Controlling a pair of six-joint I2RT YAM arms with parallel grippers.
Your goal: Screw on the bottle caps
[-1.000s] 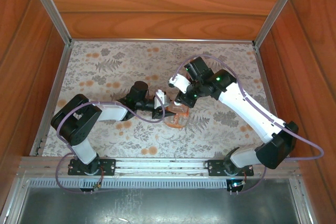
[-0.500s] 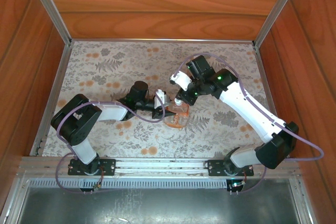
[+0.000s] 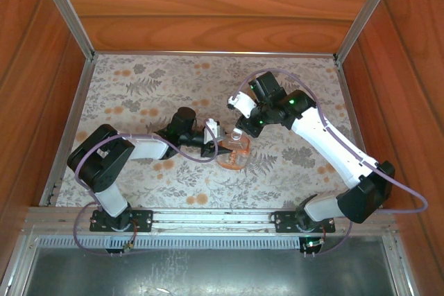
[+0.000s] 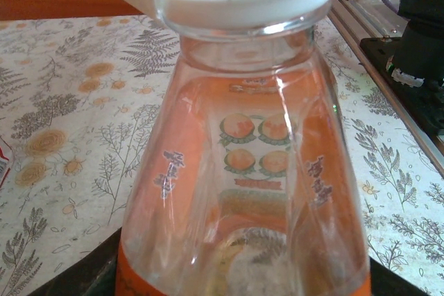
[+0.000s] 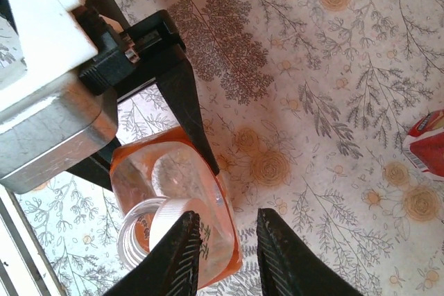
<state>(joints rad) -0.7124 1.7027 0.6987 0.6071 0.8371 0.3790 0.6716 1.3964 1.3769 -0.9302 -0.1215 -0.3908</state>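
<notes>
The left tool (image 3: 223, 149) is pinching the wide bottle (image 4: 243, 171) low on its body, one dark finger pressing each side. The bottle is standing on the floral surface (image 5: 333, 88) near the middle, between the two arms, with an orange label around its lower part (the label is showing small oranges through the clear wall).

The right tool (image 5: 229, 216) is hovering just above the bottle's top, pointing down. Its fingers are standing slightly spread, and nothing is lying between them; the bottle's edge and the surface are showing through the gap.

A whitish cap (image 5: 166, 221) is sitting tilted at the bottle's neck, just beside one finger of the right tool. Whether it is catching the thread I cannot tell.

A small red thing (image 5: 429, 142) is lying on the surface, well apart from the bottle.
</notes>
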